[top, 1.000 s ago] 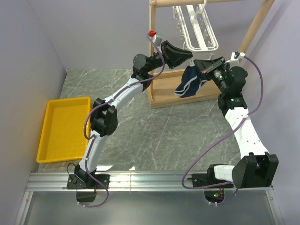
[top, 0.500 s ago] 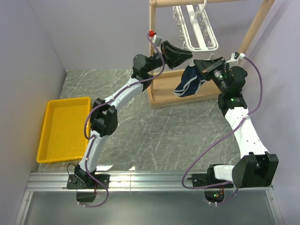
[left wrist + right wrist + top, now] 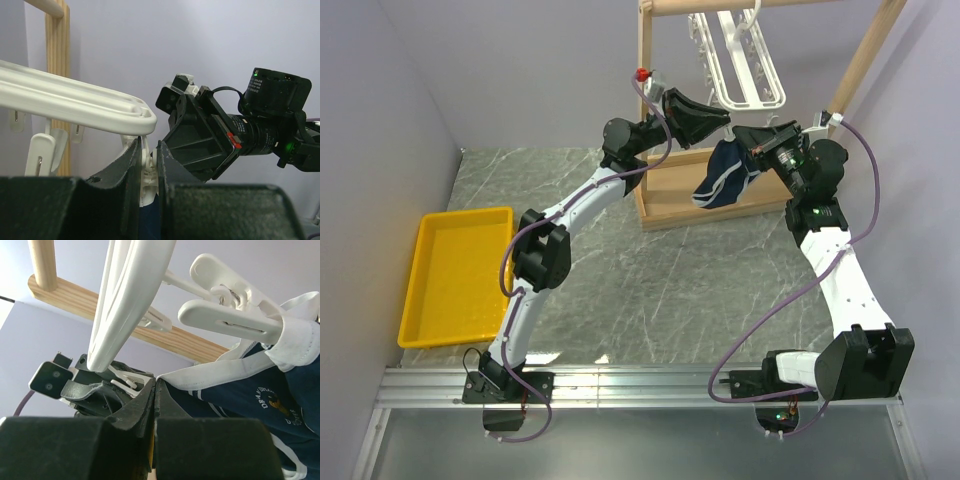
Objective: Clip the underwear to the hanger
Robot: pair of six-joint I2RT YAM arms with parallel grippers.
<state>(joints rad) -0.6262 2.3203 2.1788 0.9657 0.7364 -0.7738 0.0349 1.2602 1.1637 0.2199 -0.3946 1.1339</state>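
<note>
The white hanger [image 3: 748, 62] hangs from the wooden rack's top bar. The navy underwear [image 3: 724, 176] with white trim dangles just below it. My left gripper [image 3: 712, 120] is shut on one white hanger clip [image 3: 146, 167], with navy fabric [image 3: 148, 220] showing between the jaws below the clip. My right gripper [image 3: 753, 152] is shut on the white waistband of the underwear [image 3: 250, 390], right beside the left gripper [image 3: 100, 385]. Another clip [image 3: 230, 322] grips the waistband further along. The hanger frame also shows in the left wrist view [image 3: 75, 102] and the right wrist view [image 3: 131, 295].
The light wooden rack [image 3: 645, 120] stands at the back, its base board [image 3: 690, 212] on the marble table. A yellow tray [image 3: 455, 275] lies at the left. Grey walls close in on the left, back and right.
Both grippers have stayed still near the hanger. Each keeps its hold, and the underwear hangs much as before.
</note>
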